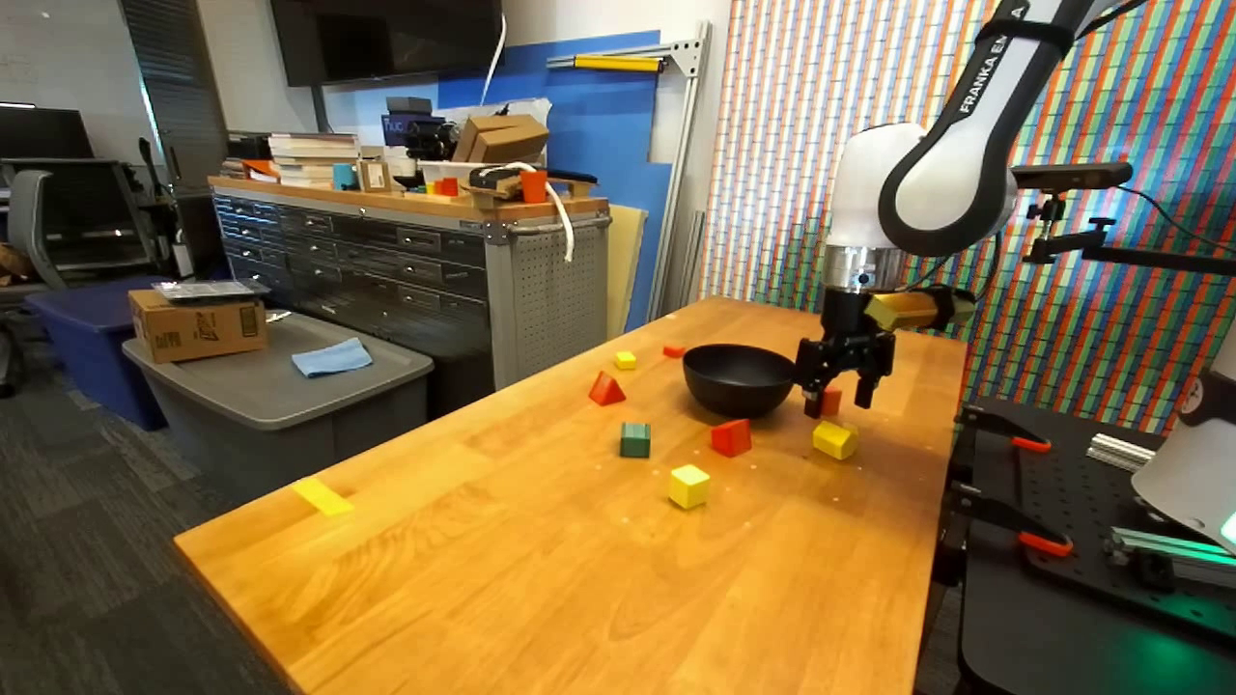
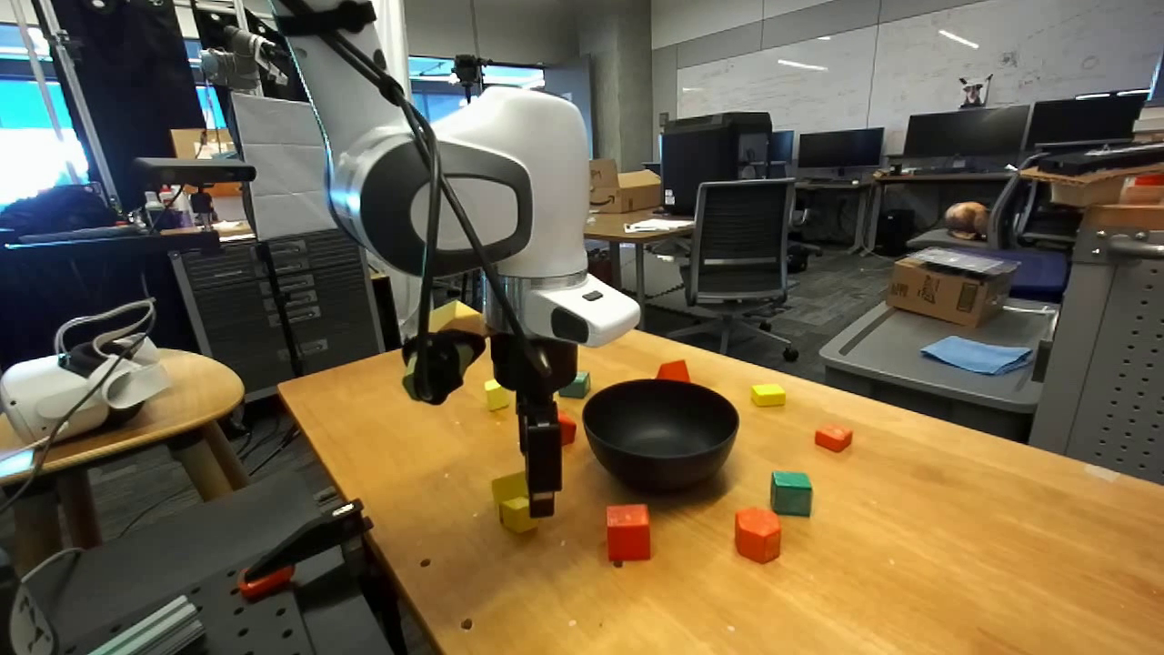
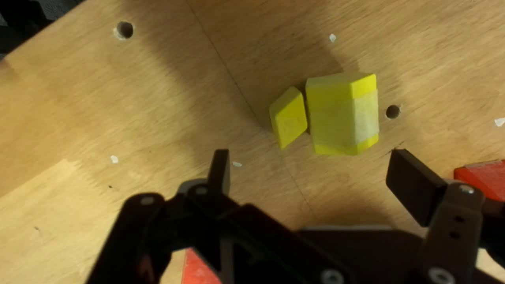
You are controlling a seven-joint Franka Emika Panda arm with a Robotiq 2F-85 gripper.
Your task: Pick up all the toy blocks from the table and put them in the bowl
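Black jointed fingers (image 3: 414, 187): wide apart, pointing down, nothing between them; probably spread to straddle a block below.
Yellow pair: a chunky faceted yellow block (image 3: 341, 114) and a thin yellow diamond-shaped block (image 3: 291, 120) lie just beside each other, toward the edge of the smooth orange-tan wooden table (image 1: 531, 569) along the black bench (image 1: 1053, 618), leaving little room for a finger between.
Round black bowl (image 2: 664, 473): upright, inward from that edge, no block showing inside; its place amid the scatter should keep carries short.
Bright red cube (image 2: 628, 537): near the bowl, flat on a face, so probably steady.
Bin side: a red triangular wedge (image 1: 606, 389), a small flat yellow block (image 1: 626, 360) and a small flat red block (image 1: 673, 351) lie toward the opposite long edge, facing the grey lidded bin (image 1: 290, 405).
Mid-table: a dark green block (image 1: 634, 440) and a yellow cube (image 1: 688, 486) stand apart, so either should be easily gripped.
Flat yellow strip (image 1: 323, 496): by a corner on the bin-side edge; likely tape, nothing to collect.
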